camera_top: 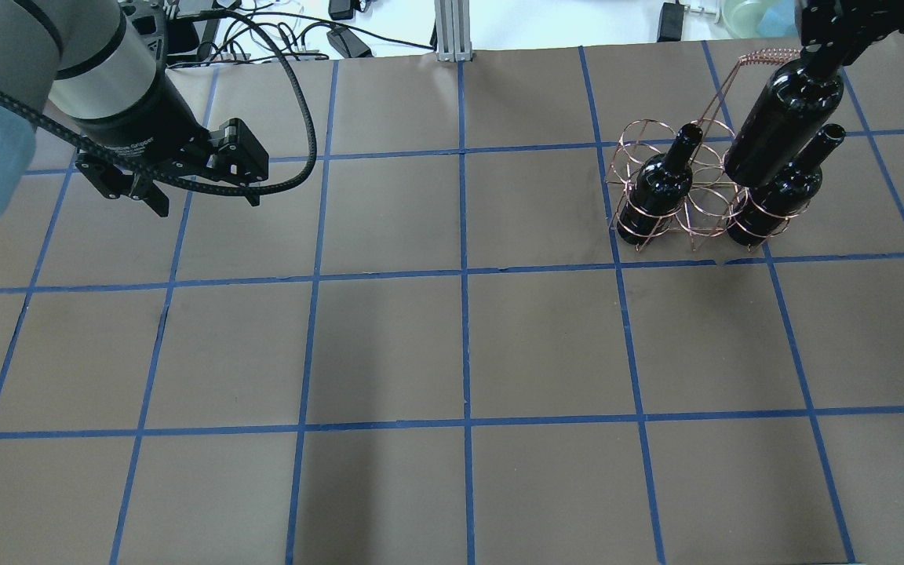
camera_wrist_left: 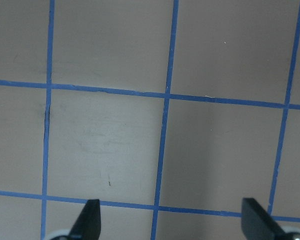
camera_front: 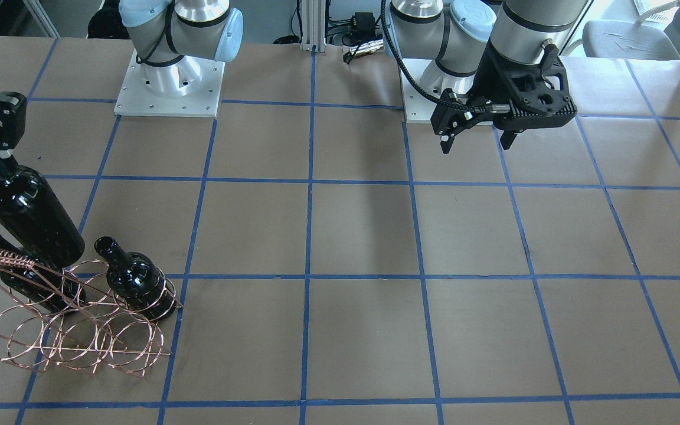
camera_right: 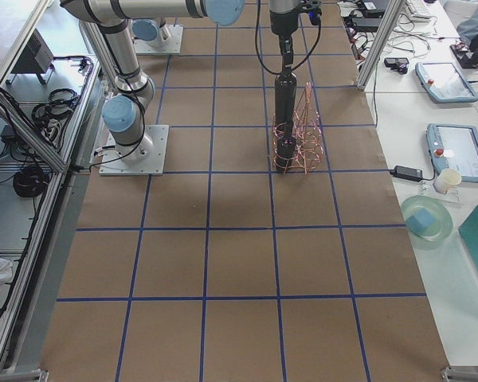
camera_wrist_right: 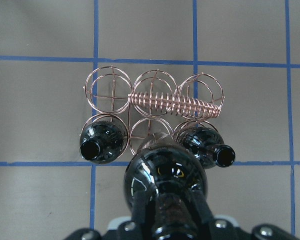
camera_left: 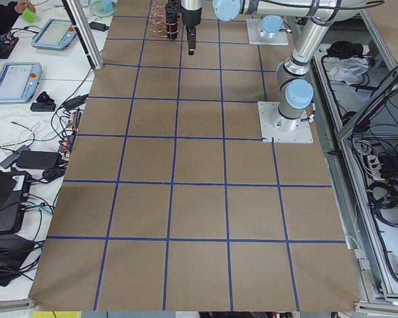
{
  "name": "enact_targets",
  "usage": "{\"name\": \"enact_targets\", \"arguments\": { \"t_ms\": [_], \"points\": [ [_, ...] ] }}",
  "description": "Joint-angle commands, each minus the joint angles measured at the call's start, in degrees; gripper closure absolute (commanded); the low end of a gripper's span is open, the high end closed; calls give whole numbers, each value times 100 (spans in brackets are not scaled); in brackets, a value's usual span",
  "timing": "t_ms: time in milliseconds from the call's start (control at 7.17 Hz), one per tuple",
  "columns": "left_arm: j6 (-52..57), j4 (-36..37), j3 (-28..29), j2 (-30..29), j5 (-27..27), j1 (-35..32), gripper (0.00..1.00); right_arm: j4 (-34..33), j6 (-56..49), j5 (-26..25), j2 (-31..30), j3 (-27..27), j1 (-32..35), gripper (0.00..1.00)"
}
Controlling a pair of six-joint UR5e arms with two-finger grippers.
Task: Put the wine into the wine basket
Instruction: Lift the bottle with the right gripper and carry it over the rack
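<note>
1. Brown paper-covered table (camera_top: 389,345), spreading out under the left gripper (camera_top: 207,204) and across to below the right gripper (camera_top: 822,59).
2. Blue tape lines (camera_top: 464,314) chop it into squares; one crossing sits just ahead of the left gripper in its wrist view.
3. Aluminium post (camera_top: 452,31) at the far edge, roughly between the two grippers.
4. Grey office chair (camera_front: 623,38) off the table, behind the left gripper.
5. White side bench (camera_right: 398,119) past the right gripper, away from the robot: two tablet-like pendants (camera_right: 442,79) (camera_right: 462,151), a paper cup (camera_right: 444,181) and a green dish (camera_right: 426,219).
</note>
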Motion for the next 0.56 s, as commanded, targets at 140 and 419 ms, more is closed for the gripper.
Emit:
{"name": "enact_targets", "arguments": {
  "t_ms": [140, 419],
  "points": [
    [8, 8, 2, 25, 27, -19, 0, -312, 74, 288, 362, -52, -6, 100],
    [16, 17, 3, 25, 27, -1, 0, -303, -23, 219, 495, -43, -14, 100]
  ]
}}
